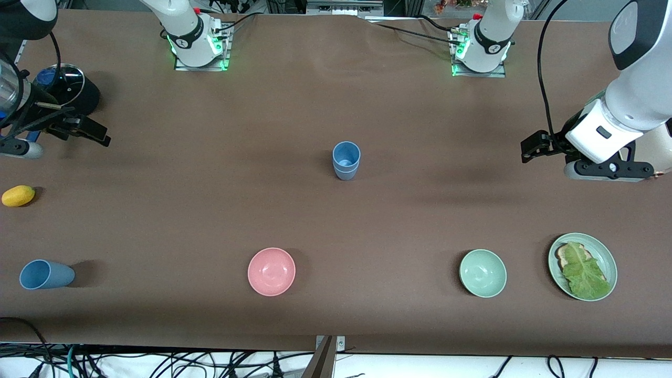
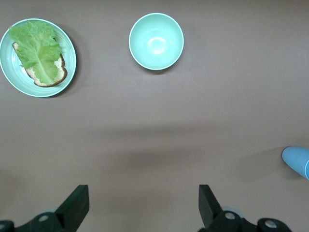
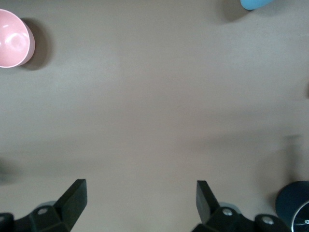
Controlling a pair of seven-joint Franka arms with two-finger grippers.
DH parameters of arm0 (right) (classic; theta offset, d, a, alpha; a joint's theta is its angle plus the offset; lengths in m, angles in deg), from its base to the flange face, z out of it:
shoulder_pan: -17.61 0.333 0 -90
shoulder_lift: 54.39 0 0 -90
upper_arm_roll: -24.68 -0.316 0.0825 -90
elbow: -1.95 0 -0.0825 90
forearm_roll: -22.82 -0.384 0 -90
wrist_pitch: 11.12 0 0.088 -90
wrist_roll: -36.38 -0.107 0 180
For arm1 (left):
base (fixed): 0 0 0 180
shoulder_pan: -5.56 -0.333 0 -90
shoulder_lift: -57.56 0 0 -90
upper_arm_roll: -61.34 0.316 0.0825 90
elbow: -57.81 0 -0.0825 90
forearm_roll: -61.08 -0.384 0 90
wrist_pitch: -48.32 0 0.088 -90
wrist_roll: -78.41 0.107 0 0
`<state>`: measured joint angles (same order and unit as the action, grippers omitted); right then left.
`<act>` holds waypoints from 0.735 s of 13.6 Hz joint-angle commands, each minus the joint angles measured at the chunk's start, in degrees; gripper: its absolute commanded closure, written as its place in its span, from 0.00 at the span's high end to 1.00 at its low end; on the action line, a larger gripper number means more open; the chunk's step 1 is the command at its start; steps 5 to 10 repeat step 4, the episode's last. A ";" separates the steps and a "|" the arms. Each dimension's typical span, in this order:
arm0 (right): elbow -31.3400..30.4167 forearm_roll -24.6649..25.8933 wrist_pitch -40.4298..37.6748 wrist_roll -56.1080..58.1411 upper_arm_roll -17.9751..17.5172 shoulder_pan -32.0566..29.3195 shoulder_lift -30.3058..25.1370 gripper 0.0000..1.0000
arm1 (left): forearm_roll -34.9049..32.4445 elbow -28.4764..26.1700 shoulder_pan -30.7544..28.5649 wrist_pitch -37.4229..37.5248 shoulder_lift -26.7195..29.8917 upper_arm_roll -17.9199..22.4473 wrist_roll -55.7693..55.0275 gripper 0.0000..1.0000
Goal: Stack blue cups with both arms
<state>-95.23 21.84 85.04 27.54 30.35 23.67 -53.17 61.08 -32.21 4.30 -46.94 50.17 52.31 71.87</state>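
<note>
Two blue cups (image 1: pixel 346 160) sit one inside the other, standing up in the middle of the brown table (image 1: pixel 210 210). They look smooth and matte, round at the top and a bit thinner at the bottom. There is lots of bare table all around them.

A third blue cup (image 1: pixel 46 274) lies on its side near the right arm's end of the table, close to the edge nearest the front camera. A bumpy yellow lemon (image 1: pixel 18 196) lies farther from that camera than this cup, right by the table's end.

A shiny pink bowl (image 1: pixel 271 271) and a pale green bowl (image 1: pixel 483 273) sit well apart, both nearer to the front camera than the stacked cups. Beside the green bowl, toward the left arm's end, is a round green plate (image 1: pixel 609 262) with toast and a crinkly lettuce leaf (image 1: pixel 584 273) on top.

The left gripper (image 2: pixel 143 210) hangs over bare table at the left arm's end. Its black fingers are spread wide and hold nothing. The right gripper (image 3: pixel 140 205) hangs over bare table at the right arm's end, near a dark round thing (image 1: pixel 71 94) with a shiny rim. Its fingers are wide apart too, with nothing in them
</note>
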 commanded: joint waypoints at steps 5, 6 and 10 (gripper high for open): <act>0.24 -0.78 -1.32 -0.56 -0.39 -0.17 0.10 1.00 | 0.70 0.11 0.11 -0.19 0.09 -0.02 -0.14 1.00; 0.24 -0.78 -1.32 -0.56 -0.39 -0.17 0.10 1.00 | 0.70 0.11 0.11 -0.19 0.09 -0.02 -0.14 1.00; 0.24 -0.78 -1.32 -0.56 -0.39 -0.17 0.10 1.00 | 0.70 0.11 0.11 -0.19 0.09 -0.02 -0.14 1.00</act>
